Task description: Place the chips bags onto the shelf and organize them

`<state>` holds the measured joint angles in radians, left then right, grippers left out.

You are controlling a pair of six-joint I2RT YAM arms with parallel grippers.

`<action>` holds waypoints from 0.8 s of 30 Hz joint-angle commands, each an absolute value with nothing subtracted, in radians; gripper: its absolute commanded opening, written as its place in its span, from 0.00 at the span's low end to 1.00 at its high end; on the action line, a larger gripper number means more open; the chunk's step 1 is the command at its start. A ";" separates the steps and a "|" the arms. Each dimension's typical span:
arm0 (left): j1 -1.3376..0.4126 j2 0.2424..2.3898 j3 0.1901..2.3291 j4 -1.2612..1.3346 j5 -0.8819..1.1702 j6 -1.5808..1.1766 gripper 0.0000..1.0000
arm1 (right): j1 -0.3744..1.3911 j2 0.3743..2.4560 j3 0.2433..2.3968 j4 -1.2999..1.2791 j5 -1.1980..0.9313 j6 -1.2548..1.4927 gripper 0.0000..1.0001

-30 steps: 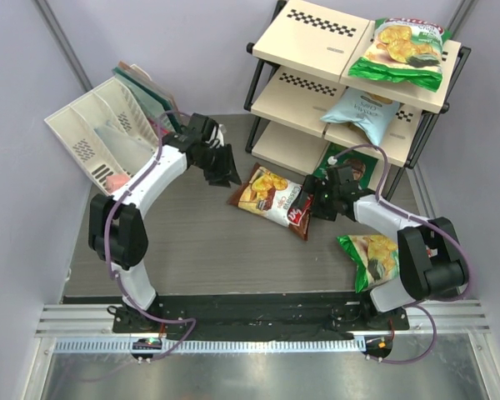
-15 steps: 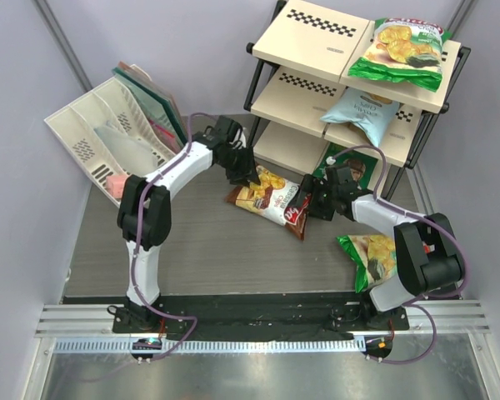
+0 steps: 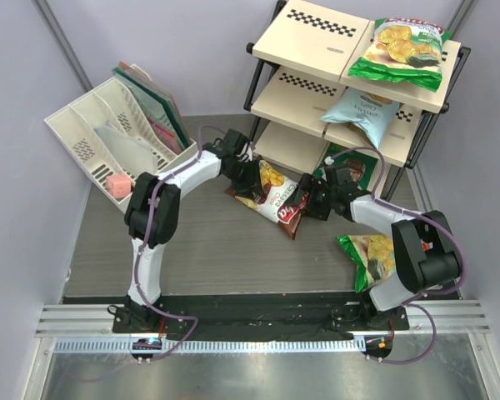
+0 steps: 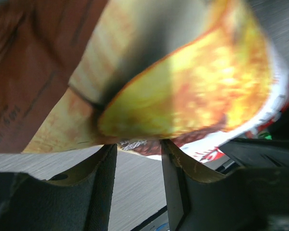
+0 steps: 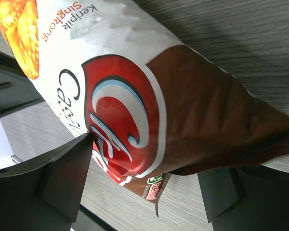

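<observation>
top view: bright and even; soft shadows on the table (image 3: 208,250); sheen on the steel strip (image 3: 250,375) | left wrist: brown bag (image 4: 192,82) just past the left claw (image 4: 138,144) smeared, out of focus; fingers dark, underlit | right wrist: print crisp inside the right claw (image 5: 151,161); white foil glaring; dark shadow band beyond it

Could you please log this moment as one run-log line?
stage: pre-grasp | left gripper: open at brown bag | right gripper: open, straddling bag's other end
</observation>
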<state>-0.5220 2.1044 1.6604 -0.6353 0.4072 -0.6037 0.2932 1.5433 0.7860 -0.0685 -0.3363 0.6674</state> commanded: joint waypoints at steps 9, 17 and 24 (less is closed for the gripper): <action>-0.537 2.155 1.621 -0.603 0.403 -0.603 0.42 | 0.344 1.588 0.767 -0.006 -0.307 0.687 0.69; -0.535 2.062 1.559 -0.618 0.402 -0.607 0.42 | 0.365 1.597 0.767 0.029 -0.295 0.701 0.39; -0.500 1.939 1.447 -0.591 0.410 -0.664 0.41 | 0.371 1.608 0.765 0.038 -0.330 0.707 0.01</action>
<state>-0.5259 2.0510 1.4895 -0.6312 0.4030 -0.6220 0.3573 1.5715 0.7765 0.1040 -0.3443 0.7311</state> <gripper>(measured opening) 0.413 0.076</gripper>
